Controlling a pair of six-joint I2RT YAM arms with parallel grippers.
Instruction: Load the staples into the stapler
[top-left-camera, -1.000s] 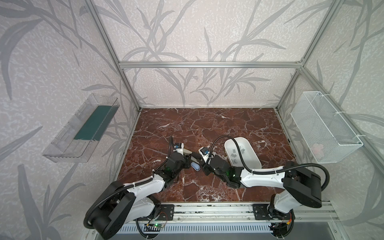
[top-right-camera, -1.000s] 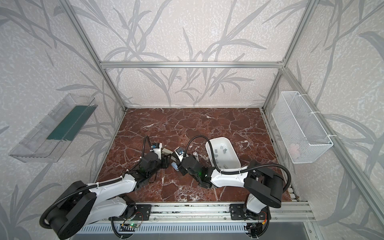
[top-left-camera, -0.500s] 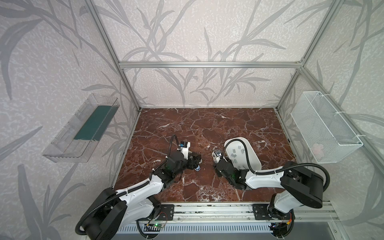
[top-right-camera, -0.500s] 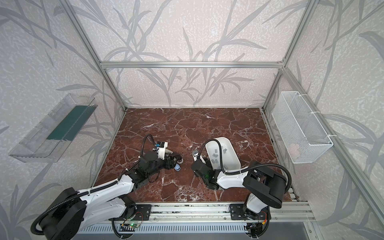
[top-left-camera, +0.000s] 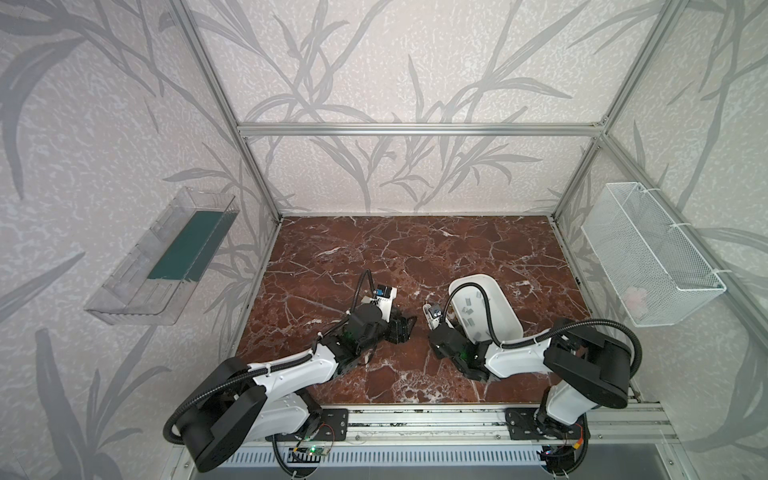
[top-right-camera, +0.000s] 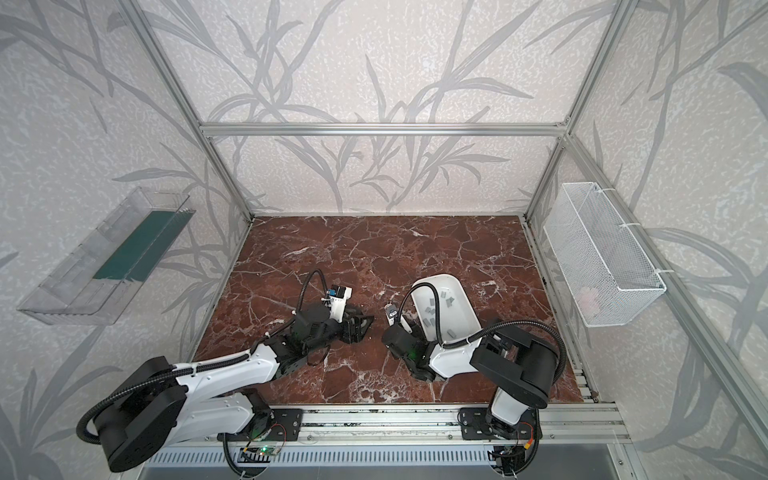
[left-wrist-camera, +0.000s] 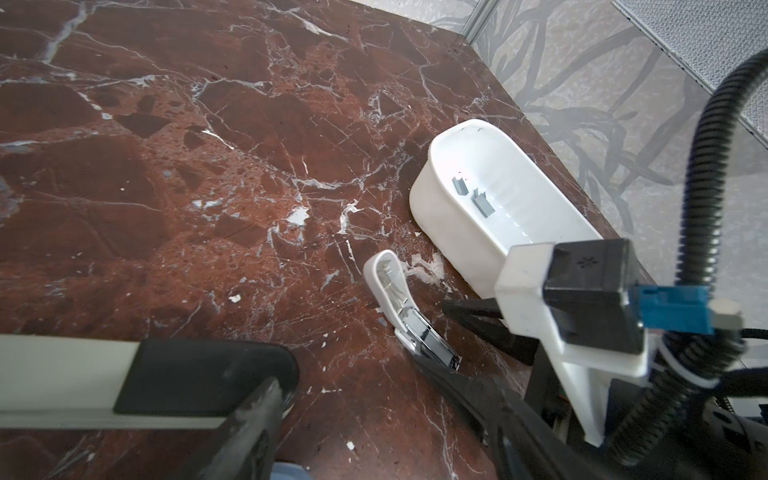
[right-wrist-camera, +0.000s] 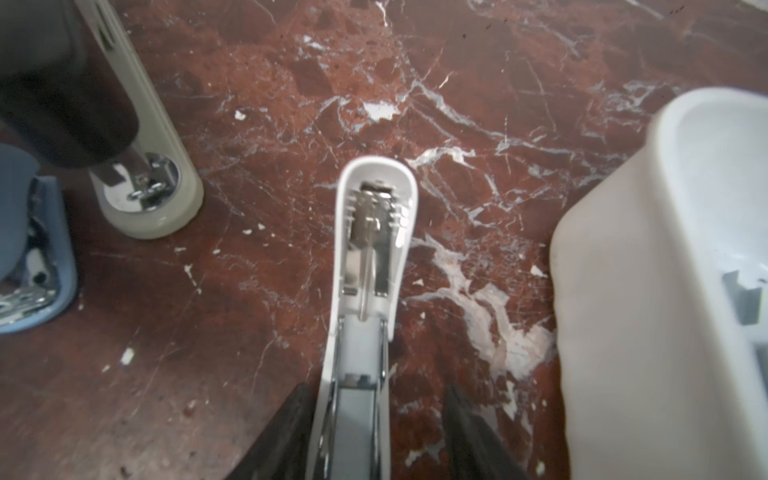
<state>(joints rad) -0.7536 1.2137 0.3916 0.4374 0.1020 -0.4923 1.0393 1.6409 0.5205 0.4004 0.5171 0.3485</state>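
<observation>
While the staples (left-wrist-camera: 459, 187) lie in the white tub (left-wrist-camera: 449, 224) on the bench (top-left-camera: 415, 249), the stapler (right-wrist-camera: 374, 257) lies just beside the tub with its shiny inside showing. The right hand (right-wrist-camera: 380, 390) is spread, with one finger on each side of the stapler's back end. Bare bench shows between the stapler and one finger. The left hand (top-right-camera: 361, 324) sits near, and its fingers are apart too.

Soft, even light fills my cell, shadows faint. My right wrist view blurs; the white tray (right-wrist-camera: 623, 291) glares.
</observation>
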